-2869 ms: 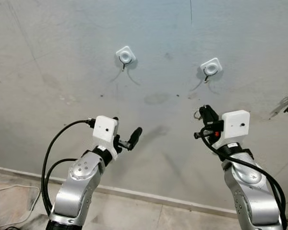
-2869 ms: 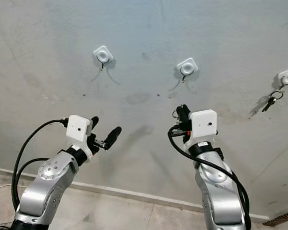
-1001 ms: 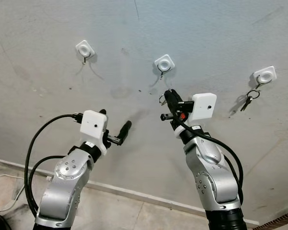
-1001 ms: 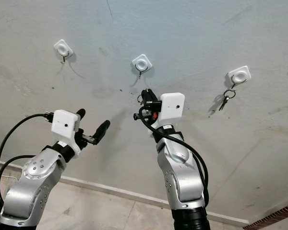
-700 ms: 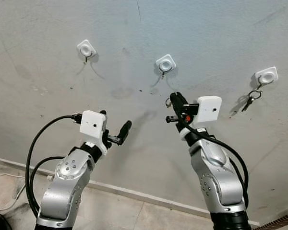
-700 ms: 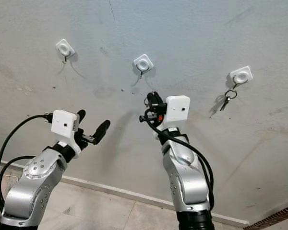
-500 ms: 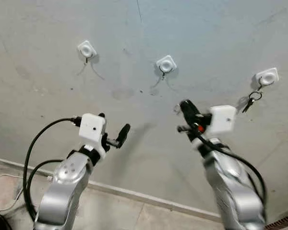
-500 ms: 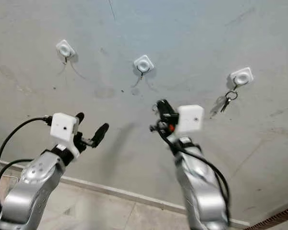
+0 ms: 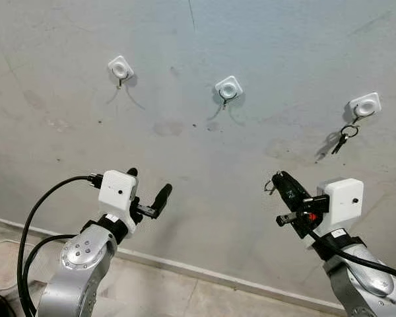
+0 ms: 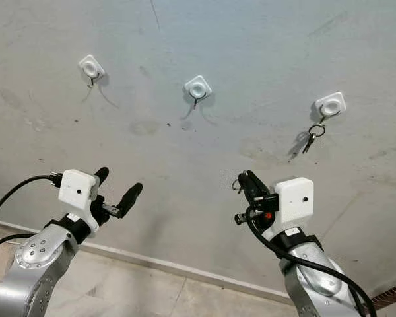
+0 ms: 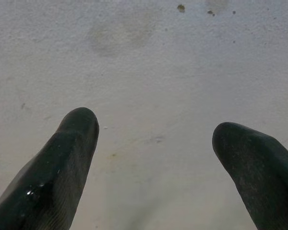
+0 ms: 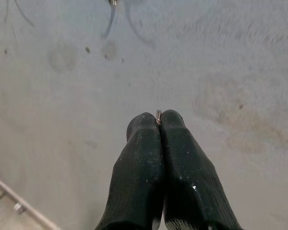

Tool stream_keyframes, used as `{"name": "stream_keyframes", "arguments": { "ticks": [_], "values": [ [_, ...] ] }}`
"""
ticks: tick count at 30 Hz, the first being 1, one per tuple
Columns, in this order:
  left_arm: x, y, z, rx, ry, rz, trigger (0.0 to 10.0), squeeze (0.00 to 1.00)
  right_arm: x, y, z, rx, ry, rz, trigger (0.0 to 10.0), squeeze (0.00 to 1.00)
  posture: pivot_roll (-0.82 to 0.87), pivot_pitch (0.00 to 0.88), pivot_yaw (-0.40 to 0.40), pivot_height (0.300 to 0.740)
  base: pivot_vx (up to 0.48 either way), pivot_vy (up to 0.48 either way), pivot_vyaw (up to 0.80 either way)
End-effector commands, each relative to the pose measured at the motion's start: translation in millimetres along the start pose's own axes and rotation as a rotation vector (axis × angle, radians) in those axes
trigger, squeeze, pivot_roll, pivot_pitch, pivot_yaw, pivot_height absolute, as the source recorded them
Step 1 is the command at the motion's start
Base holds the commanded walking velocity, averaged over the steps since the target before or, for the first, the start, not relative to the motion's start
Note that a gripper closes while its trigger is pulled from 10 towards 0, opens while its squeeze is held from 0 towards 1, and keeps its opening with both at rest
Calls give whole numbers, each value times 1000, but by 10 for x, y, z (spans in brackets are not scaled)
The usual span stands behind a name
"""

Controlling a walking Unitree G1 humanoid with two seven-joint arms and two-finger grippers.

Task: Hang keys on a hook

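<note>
Three white hooks are fixed to the grey wall: a left hook (image 9: 120,68), a middle hook (image 9: 228,88) and a right hook (image 9: 365,105). A set of keys (image 9: 341,137) hangs from the right hook. My right gripper (image 9: 278,179) is low on the right, well below the middle hook and apart from the wall hooks. It is shut on a small metal key ring (image 9: 269,187), of which a sliver (image 12: 158,115) pokes out between the fingertips. My left gripper (image 9: 148,185) is open at the lower left, holding nothing, facing bare wall (image 11: 153,72).
A pale skirting strip (image 9: 204,274) runs where the wall meets the tiled floor. A black cable (image 9: 33,218) loops from my left wrist. The left and middle hooks carry nothing.
My right gripper, still shut on the key ring, has dropped down and to the right, away from the middle hook. The left arm has shifted without sinking.
</note>
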State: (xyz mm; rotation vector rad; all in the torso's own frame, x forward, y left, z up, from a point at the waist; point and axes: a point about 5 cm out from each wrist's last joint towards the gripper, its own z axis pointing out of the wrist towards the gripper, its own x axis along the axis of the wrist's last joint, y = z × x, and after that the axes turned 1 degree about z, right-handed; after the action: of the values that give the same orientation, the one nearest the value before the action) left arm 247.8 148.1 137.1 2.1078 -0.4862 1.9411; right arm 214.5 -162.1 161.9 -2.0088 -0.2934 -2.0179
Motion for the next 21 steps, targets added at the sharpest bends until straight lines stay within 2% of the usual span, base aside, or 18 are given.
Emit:
{"name": "stream_keyframes", "arguments": {
  "ticks": [1,14,17,21],
  "values": [
    [46,3,-21,-5,22,4,10000,0,68,-27,-17,15,19,-10,10000,0,132,0,-46,740,0,0,0],
    [30,6,-39,-10,17,-4,10000,0,18,-36,17,24,-3,-8,10000,0,139,0,-48,740,0,0,0],
    [33,8,-42,-14,17,-3,10000,0,2,-47,17,25,-6,-4,10000,0,140,0,-45,740,286,0,0],
    [29,10,-44,-15,16,-4,10000,0,-9,-55,18,25,-9,-2,10000,0,140,0,-45,740,305,264,0]
  ]
}}
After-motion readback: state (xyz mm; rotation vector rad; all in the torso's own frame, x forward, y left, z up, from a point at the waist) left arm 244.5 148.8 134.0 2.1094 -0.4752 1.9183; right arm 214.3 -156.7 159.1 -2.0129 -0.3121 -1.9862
